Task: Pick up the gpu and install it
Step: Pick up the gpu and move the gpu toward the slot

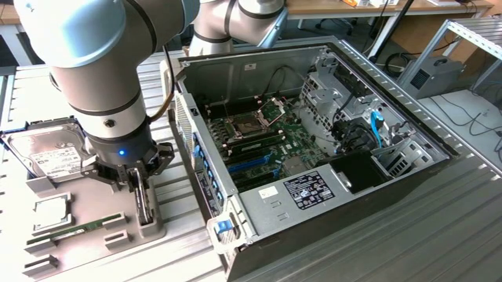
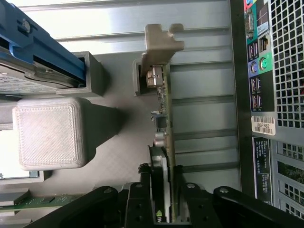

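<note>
Grey printed holder tray [image 1: 98, 202] sits on the ribbed metal bench [image 1: 439, 235], to the exterior view's left of the open computer case [image 1: 314, 147].
- The gpu [image 1: 144, 205] stands on edge in a slot at the tray edge nearest the case, just beside the case wall.
- Claw [image 1: 138, 176] hangs straight down over the card, one finger on each face.
- Farther from the case on the same tray are a silver hard drive [image 1: 49, 154], a square processor chip [image 1: 50, 210] and a narrow green RAM stick [image 1: 74, 229].
- The case lies with its open side up, motherboard [image 1: 259, 141] exposed.

Wrist view:
- The gpu [image 2: 166, 95] is seen edge-on. Its green board side faces the case's rear port panel [image 2: 263, 71], and its dark cooler side faces away.
- Pale metal end bracket [image 2: 159, 40] is at the card's end farthest from the claw, resting in a grey slot post [image 2: 138, 78].
- Claw [image 2: 161, 173] is clamped on the gpu, black fingers [image 2: 142, 194] flat against both faces.
- The card is seated in its holder, not lifted.
- A blue-railed drive carrier [image 2: 45, 47] and a grey printed block [image 2: 47, 133] lie on the side of the card away from the case.
</note>
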Controlling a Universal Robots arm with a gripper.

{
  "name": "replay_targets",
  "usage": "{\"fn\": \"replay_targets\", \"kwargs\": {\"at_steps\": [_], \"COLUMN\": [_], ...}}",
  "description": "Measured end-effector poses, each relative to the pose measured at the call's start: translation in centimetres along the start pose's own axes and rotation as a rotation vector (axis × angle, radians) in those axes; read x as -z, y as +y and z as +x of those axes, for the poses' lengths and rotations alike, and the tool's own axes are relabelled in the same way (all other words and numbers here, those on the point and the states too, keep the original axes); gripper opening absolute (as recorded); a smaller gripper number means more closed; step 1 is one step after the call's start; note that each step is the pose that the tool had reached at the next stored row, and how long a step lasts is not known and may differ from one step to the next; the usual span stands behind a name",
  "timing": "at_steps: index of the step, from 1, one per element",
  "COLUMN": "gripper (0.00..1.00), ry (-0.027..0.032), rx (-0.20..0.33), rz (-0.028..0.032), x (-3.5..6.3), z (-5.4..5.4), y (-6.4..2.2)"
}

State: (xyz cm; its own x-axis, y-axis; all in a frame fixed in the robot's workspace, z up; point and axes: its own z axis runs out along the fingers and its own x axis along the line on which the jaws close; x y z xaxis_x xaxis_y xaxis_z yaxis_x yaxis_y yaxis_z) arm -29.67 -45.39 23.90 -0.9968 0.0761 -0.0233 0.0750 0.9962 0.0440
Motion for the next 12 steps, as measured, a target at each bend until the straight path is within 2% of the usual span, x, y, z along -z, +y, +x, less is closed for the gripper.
{"fn": "replay_targets", "kwargs": {"at_steps": [1,12], "gripper": [0.27,0.27], "ry": [0.0,-0.0001], "rx": [0.0,0.0], "rz": [0.0,0.0], "x": [0.0,0.0], "z": [0.0,0.0], "y": [0.0,0.0]}}
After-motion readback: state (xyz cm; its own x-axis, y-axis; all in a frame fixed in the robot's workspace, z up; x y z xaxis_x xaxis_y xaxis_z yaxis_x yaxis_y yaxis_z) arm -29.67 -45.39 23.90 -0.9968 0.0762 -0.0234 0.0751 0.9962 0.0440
